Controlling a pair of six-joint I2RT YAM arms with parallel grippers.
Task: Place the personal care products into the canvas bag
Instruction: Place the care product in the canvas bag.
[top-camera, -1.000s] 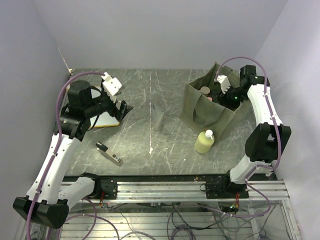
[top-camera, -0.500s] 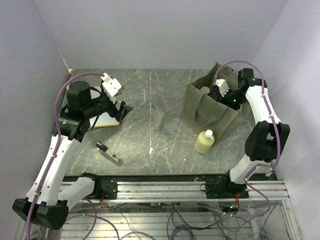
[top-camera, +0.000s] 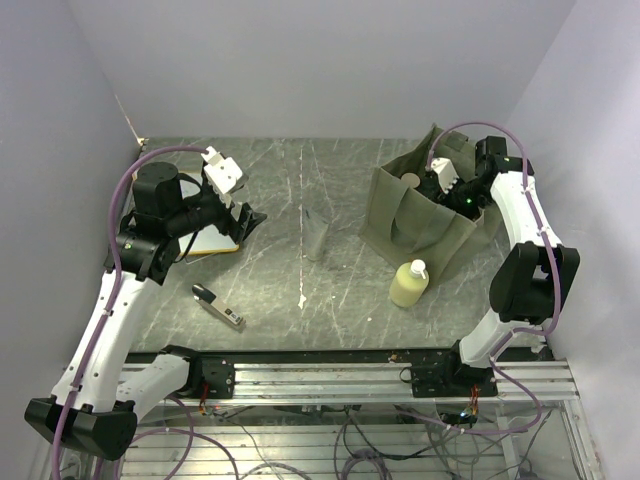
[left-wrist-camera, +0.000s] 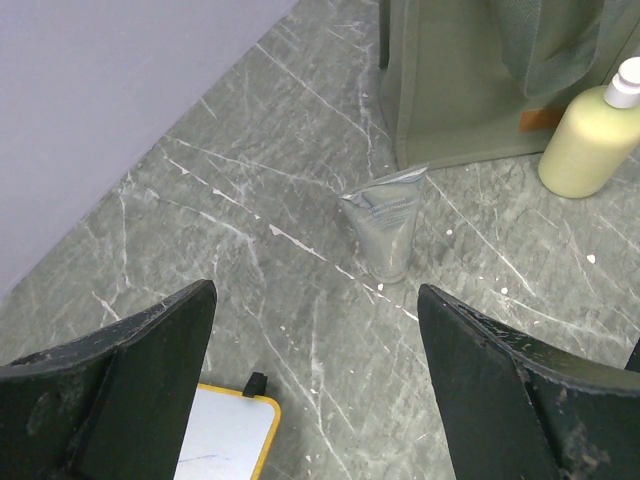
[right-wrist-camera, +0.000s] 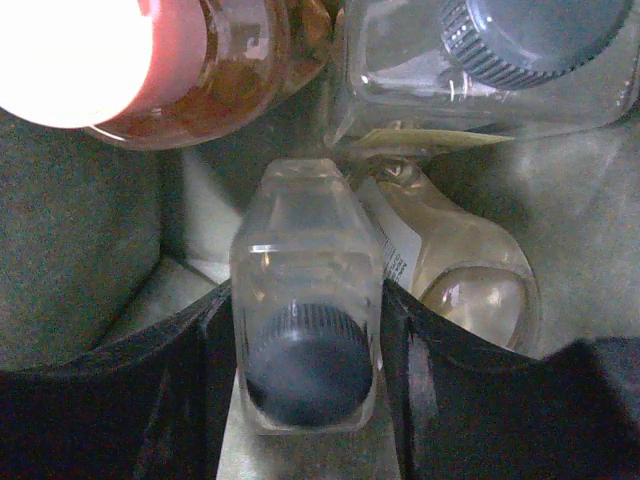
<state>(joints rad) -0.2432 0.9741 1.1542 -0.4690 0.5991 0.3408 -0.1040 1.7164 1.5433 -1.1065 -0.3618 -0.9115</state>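
Observation:
The olive canvas bag (top-camera: 430, 238) (left-wrist-camera: 450, 90) stands at the back right. My right gripper (top-camera: 441, 186) (right-wrist-camera: 305, 335) is down inside it, shut on a clear bottle (right-wrist-camera: 305, 250) with a black cap, one finger against each side. Around it lie an amber bottle (right-wrist-camera: 225, 85) with a pink cap, a clear container (right-wrist-camera: 400, 70) with a dark cap and a pale bottle (right-wrist-camera: 465, 275). A pale yellow-green bottle (top-camera: 409, 284) (left-wrist-camera: 585, 145) stands in front of the bag. A translucent grey tube (top-camera: 316, 238) (left-wrist-camera: 385, 225) stands mid-table. My left gripper (top-camera: 246, 221) (left-wrist-camera: 315, 292) hovers open at the left, holding nothing.
A flat white board with a yellow edge (top-camera: 210, 243) (left-wrist-camera: 225, 445) lies under my left gripper. A slim black-and-silver gadget (top-camera: 218, 306) lies near the front left. Lilac walls close in the table at the left, back and right.
My right gripper has sunk a little deeper into the bag with the clear bottle. The left arm has barely shifted.

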